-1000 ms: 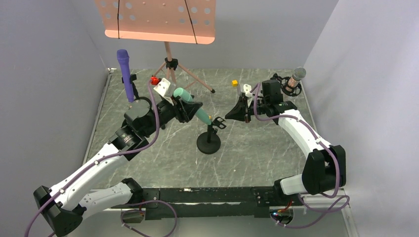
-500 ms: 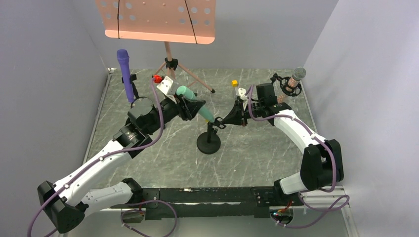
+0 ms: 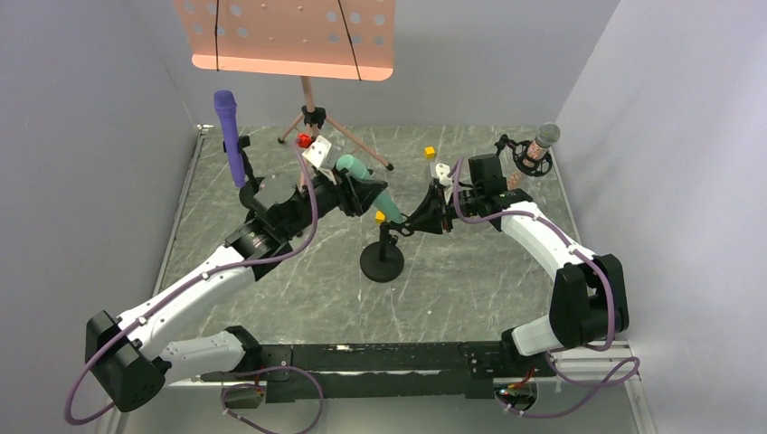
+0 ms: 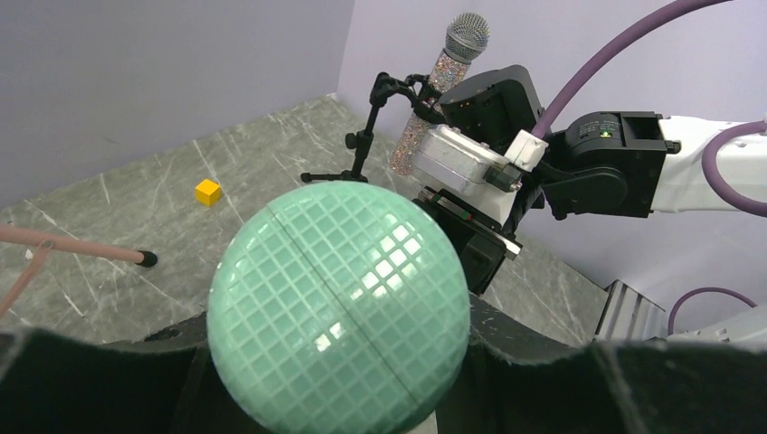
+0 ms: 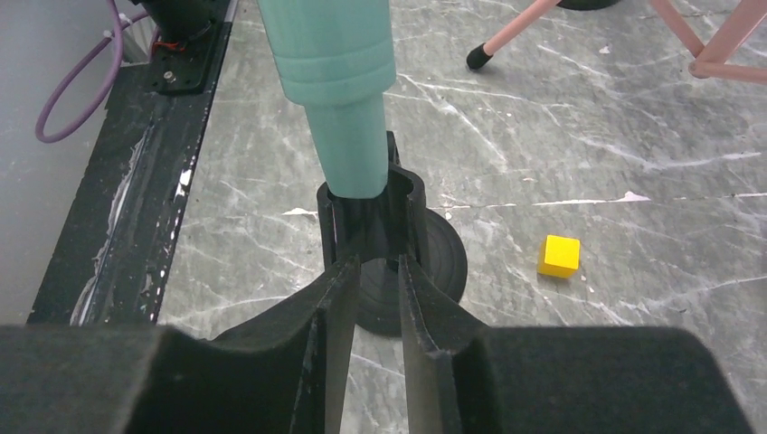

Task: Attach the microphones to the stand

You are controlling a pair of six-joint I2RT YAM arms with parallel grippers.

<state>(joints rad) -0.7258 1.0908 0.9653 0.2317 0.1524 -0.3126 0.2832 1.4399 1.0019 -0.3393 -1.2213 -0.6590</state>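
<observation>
My left gripper [image 3: 360,192] is shut on the teal-green microphone [image 3: 366,185], whose mesh head fills the left wrist view [image 4: 339,307]. The microphone's tail [image 5: 348,154] rests in the top of the black clip [image 5: 371,217] of the centre stand [image 3: 382,262]. My right gripper [image 3: 411,222] spreads that clip open from the right, with its fingers [image 5: 339,298] opening at the clip's base. The purple microphone [image 3: 228,127] stands in its holder at the far left. The glittery microphone [image 3: 541,145] sits in a stand at the far right and also shows in the left wrist view [image 4: 443,81].
A pink music stand [image 3: 289,36] rises at the back, with its tripod legs [image 3: 362,154] on the marble floor. Small yellow cubes lie at the back [image 3: 430,152] and beside the centre stand [image 5: 559,255]. Grey walls close in on both sides.
My left arm has carried the teal-green microphone to the right and further back, bringing its tail to the centre stand's clip. My right gripper moved left onto the clip, then stayed.
</observation>
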